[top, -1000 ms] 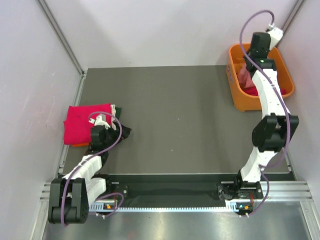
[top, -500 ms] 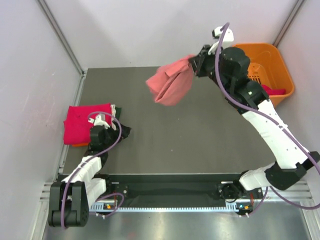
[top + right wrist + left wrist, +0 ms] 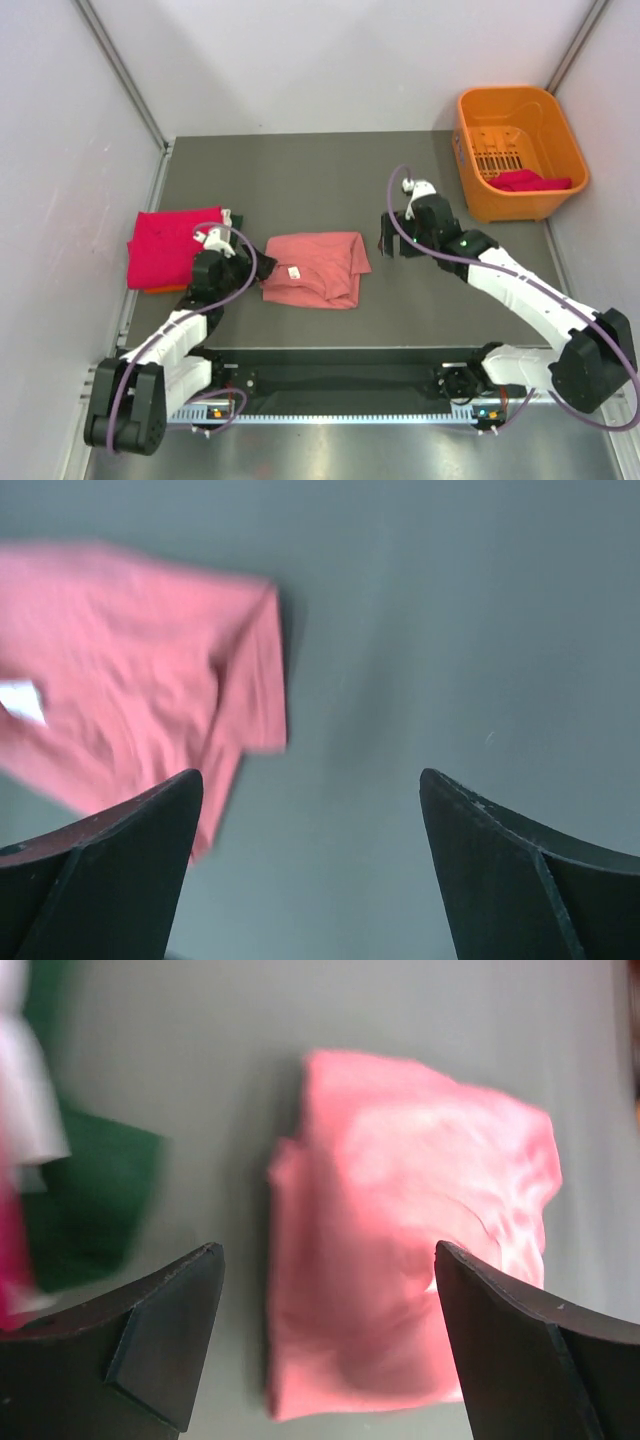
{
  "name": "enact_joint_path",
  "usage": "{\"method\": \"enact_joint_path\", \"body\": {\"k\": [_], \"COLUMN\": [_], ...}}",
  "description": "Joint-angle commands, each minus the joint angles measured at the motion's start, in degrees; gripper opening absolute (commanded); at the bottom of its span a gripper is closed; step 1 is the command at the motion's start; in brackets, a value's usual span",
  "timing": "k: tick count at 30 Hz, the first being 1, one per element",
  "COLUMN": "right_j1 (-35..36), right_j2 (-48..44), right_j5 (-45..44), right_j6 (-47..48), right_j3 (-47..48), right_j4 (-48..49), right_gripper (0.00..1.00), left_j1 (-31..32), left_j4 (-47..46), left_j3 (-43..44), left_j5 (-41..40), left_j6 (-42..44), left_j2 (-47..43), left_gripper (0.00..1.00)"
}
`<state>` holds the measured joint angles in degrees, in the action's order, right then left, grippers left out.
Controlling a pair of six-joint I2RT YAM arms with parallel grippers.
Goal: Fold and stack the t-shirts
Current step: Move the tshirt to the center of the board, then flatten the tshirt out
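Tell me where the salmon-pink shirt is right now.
Top view: the salmon-pink shirt lies on the table, left of centre toward the near edge, right of the folded magenta-red shirt and far from the orange basket.

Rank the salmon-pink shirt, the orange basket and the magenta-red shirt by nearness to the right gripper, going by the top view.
From the right gripper:
1. salmon-pink shirt, flat on the table just to its left.
2. orange basket, at the back right corner.
3. magenta-red shirt, far left, on top of the stack.
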<state>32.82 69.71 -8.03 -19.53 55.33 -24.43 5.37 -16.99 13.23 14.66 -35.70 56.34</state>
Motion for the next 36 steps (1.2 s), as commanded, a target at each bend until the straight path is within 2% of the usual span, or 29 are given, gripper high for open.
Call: {"method": "enact_joint_path", "body": {"k": [1, 5, 10, 13, 14, 15, 20, 23, 24, 27, 28, 30, 31, 36], "right_j1": [-0.12, 0.93, 1.99, 2.07, 2.07, 1.99, 2.07, 2.07, 2.07, 2.07, 2.07, 2.07, 2.07, 2.07], "right_j2": [-5.55, -3.54, -0.90, -1.68, -2.21, -2.21, -1.33, -1.42, -1.51, -1.68, -1.95, -2.04, -2.12, -2.91], "right_j5": [10.90, 15.85, 17.08, 15.51, 15.33, 15.24, 14.63, 14.27, 14.19, 13.83, 13.75, 13.40, 13.22, 12.87], "right_j6": [-1.21, -3.14, -3.59, -3.32, -3.24, -3.23, -3.32, -3.76, -3.85, -3.85, -3.85, -3.76, -3.76, -3.76], "right_j3": [-4.34, -8.91, -11.03, -11.91, -12.26, -12.35, -11.83, -11.74, -11.65, -11.82, -12.00, -12.18, -12.61, -13.67], "right_j4": [7.28, 10.79, 12.73, 12.56, 12.65, 12.73, 11.95, 12.03, 12.03, 11.68, 11.51, 11.51, 11.51, 11.33], "right_gripper": [0.87, 0.81, 0.81, 0.81, 0.81, 0.82, 0.82, 0.82, 0.82, 0.82, 0.82, 0.83, 0.83, 0.84], "left_j1": [5.52, 9.66, 9.84, 10.10, 10.10, 10.19, 10.19, 10.45, 10.54, 10.72, 10.81, 10.81, 10.89, 10.89], "left_j4": [-1.21, 0.29, 1.26, 1.88, 2.14, 2.49, 4.07, 3.81, 3.64, 2.93, 2.32, 1.88, 1.79, 5.56], "left_j3": [3.63, 5.13, 5.40, 5.66, 5.75, 5.84, 7.51, 7.77, 7.77, 7.68, 7.68, 7.94, 8.12, 11.10], "left_j5": [-3.66, -6.65, -7.88, -8.33, -8.67, -9.03, -9.83, -8.25, -8.15, -6.67, -6.22, -4.64, -4.29, -1.65], "left_j6": [3.52, 5.12, 5.38, 5.21, 5.12, 5.03, 4.50, 4.59, 4.68, 4.94, 5.03, 5.55, 5.64, 3.98], "left_j2": [0.96, 0.97, 1.58, 2.28, 2.37, 2.64, 5.88, 6.94, 7.12, 7.47, 7.73, 8.43, 8.79, 7.40], "left_gripper": [0.90, 0.90, 0.90, 0.86, 0.79, 0.76, 0.74, 0.57, 0.49, 0.34, 0.24, 0.15, 0.00, 0.00]}}
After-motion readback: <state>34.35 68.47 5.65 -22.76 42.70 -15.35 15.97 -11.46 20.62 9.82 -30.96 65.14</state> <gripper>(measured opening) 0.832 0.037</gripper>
